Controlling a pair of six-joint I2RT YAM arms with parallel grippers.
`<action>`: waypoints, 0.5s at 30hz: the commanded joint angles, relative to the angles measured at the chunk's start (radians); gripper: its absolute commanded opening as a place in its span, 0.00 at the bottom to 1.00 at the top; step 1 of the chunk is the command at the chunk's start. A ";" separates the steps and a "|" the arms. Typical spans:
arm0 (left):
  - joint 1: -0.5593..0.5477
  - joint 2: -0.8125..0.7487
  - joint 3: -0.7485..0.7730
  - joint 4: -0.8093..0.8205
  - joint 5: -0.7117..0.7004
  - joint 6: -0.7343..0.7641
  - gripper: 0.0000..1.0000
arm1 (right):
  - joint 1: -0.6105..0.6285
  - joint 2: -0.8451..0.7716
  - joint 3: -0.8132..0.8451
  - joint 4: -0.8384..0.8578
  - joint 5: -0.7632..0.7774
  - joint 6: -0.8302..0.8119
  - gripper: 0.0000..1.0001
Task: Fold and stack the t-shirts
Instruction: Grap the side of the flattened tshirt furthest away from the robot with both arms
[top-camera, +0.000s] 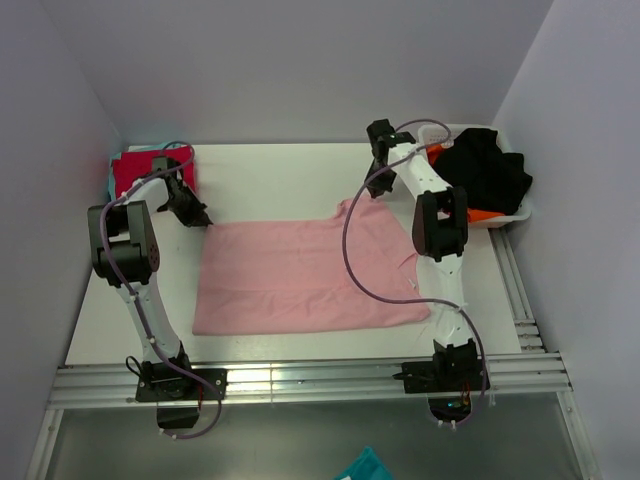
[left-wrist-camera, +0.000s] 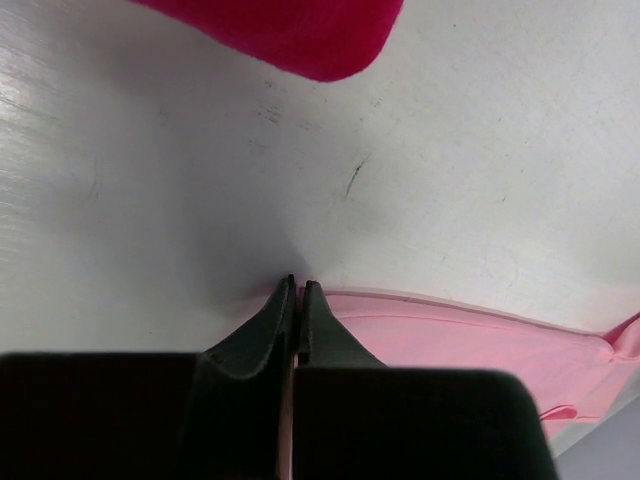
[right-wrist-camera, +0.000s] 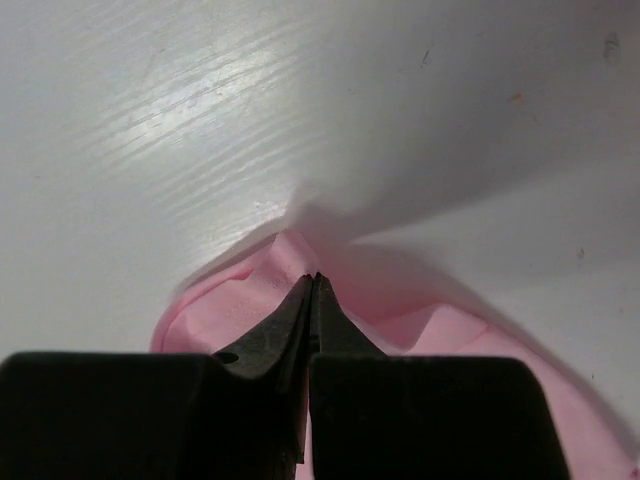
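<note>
Mostly the far-left corner of the white counter (top-camera: 280, 170) keeps things out of sight. The red t-shirt (top-camera: 150, 172) lies there as a folded block. A sliver of teal cloth (top-camera: 109, 178) shows at its left side, too little to make out its shape. In the left wrist view only a rounded, fuzzy lobe of the red tee (left-wrist-camera: 300, 30) shows, cut off by the top of the frame. At the far-right corner a white plastic tub (top-camera: 497, 222) holds a crumpled black garment (top-camera: 485, 170), and it covers all but a strip of something orange (top-camera: 482, 214). A teal scrap (top-camera: 365, 466) beyond the near edge is cut off by the frame.

The light pink t-shirt (top-camera: 300, 275) lies spread over the middle of the counter. It is soft, thin and nearly flat, with a faint crease across it and its right part crossed by the right arm's cable. The left claw (top-camera: 195, 212) sits at the shirt's far-left corner, its tapered black fingers (left-wrist-camera: 270, 330) clenched on the hemmed edge (left-wrist-camera: 450, 335). The right claw (top-camera: 375, 186) pinches the shirt's far-right corner. There the cloth (right-wrist-camera: 250, 290) puckers into a small peak at the closed tips (right-wrist-camera: 312, 278), with folds fanning out on either side.
</note>
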 joint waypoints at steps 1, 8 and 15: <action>-0.003 -0.047 0.051 -0.023 -0.022 0.037 0.00 | 0.007 -0.148 -0.015 0.006 0.035 0.021 0.00; -0.005 -0.090 0.048 -0.017 -0.016 0.033 0.00 | 0.007 -0.248 -0.078 0.022 0.051 0.030 0.00; -0.003 -0.164 0.014 -0.008 -0.022 0.037 0.00 | 0.007 -0.389 -0.231 0.060 0.065 0.036 0.00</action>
